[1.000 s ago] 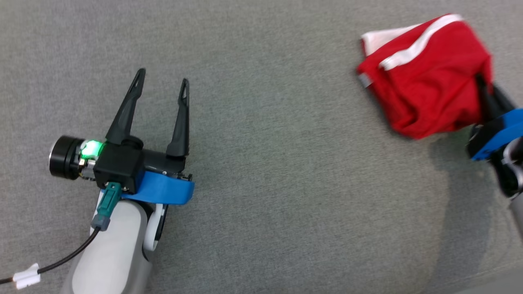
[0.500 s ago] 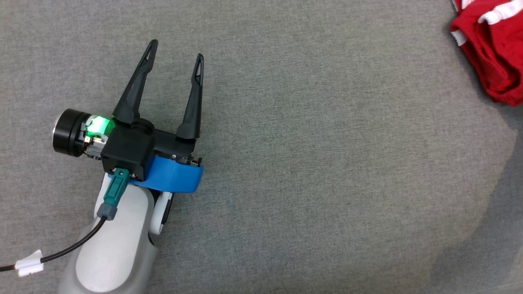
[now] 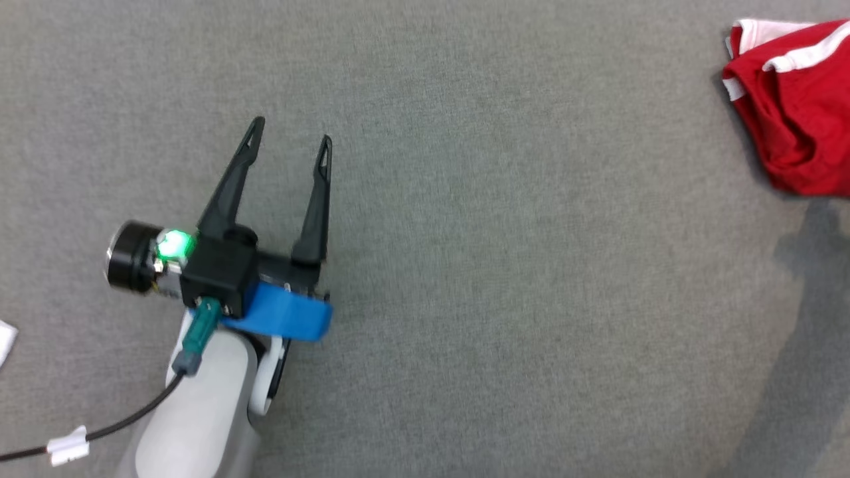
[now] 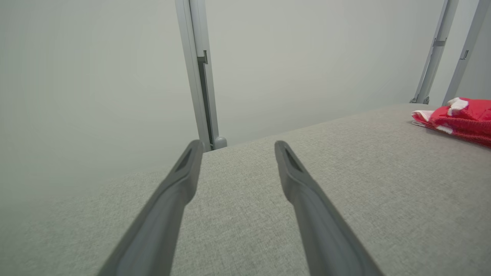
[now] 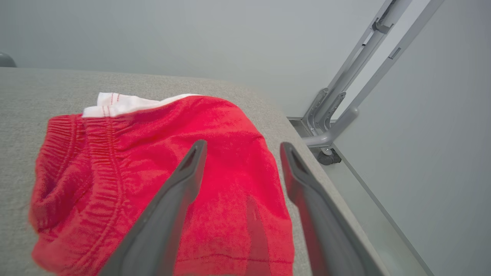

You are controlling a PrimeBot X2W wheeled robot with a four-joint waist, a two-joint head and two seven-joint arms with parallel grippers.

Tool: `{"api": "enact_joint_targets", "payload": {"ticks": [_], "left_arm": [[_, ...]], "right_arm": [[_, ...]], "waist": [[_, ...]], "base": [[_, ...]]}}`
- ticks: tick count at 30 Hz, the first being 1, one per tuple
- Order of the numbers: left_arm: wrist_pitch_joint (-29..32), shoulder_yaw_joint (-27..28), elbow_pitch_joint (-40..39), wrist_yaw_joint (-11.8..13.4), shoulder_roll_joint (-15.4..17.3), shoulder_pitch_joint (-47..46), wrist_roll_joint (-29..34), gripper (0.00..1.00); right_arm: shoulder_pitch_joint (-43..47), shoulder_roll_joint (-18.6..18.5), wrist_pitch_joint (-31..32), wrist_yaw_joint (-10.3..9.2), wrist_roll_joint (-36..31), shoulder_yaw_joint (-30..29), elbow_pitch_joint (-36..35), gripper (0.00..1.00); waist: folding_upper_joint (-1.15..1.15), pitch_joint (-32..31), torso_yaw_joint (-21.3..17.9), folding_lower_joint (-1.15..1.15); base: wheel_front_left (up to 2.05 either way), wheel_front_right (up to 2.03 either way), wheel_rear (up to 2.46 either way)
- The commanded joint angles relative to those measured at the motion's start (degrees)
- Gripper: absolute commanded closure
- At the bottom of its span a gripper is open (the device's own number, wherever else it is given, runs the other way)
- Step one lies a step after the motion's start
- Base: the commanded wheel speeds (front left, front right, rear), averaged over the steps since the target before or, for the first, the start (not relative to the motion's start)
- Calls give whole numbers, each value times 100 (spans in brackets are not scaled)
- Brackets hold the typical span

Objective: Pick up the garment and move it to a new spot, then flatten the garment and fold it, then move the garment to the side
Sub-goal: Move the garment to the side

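Finds the red garment [image 3: 793, 113] at two o'clock in the head view, close to the counter's [image 3: 498, 265] edge, with the right gripper [image 5: 242, 145] spread wide and empty over it and the left gripper [image 3: 291, 130] likewise at nine o'clock. Risks a fingertip snagging loose cloth on withdrawal and dragging it over that edge.

Grey fabric surface [image 3: 505, 265], metal frame posts [image 4: 197, 76], perhaps a caster [image 5: 328, 157]

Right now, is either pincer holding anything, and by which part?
Nothing is held. The left pincer is open over the bare table; the right pincer is open above the red shorts lying on it.
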Motion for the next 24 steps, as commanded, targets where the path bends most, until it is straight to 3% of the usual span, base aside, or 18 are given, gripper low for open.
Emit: {"api": "enact_joint_targets", "payload": {"ticks": [1, 5, 11, 16, 24], "left_arm": [[-33, 6, 25, 41, 6, 62, -31, 0], [-33, 16, 152, 68, 30, 337, -95, 0], [-35, 111, 345, 172, 30, 840, -292, 0], [-37, 153, 491, 183, 9, 1204, -456, 0], [-37, 327, 640, 214, 129, 1623, -699, 0]], "right_arm": [[182, 117, -17, 1, -15, -50, -149, 0], [1004, 676, -17, 1, -78, -177, -1172, 0], [2149, 1477, -18, 1, 117, 121, -2418, 0], [2949, 1823, -17, 1, 322, 464, -3221, 0], [3807, 2021, 159, 1, 588, 966, -4087, 0]], "waist": [[0, -149, -78, 1], [0, -551, -77, 1], [0, -1162, 19, 1], [0, -1593, 270, 1], [0, -2065, 747, 1]], "base": [[0, 0, 0], [0, 0, 0], [0, 0, 0], [0, 0, 0], [0, 0, 0]]}}
